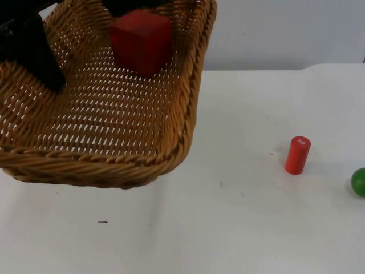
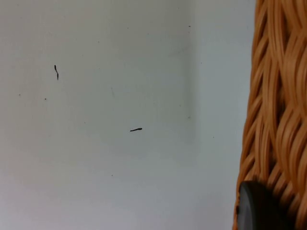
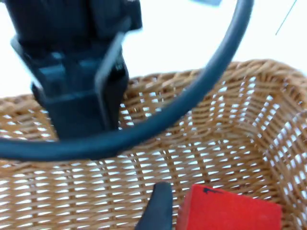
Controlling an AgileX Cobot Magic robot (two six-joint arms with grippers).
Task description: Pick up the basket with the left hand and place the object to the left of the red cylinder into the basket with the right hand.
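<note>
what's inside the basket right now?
A red block sits inside the wicker basket, with the right gripper at it. The left gripper holds the basket's rim. The floor beneath the block is hidden.

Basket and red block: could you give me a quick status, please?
Left gripper holds the basket aloft. Right gripper above it, red block over the basket floor. Nothing in the way.
</note>
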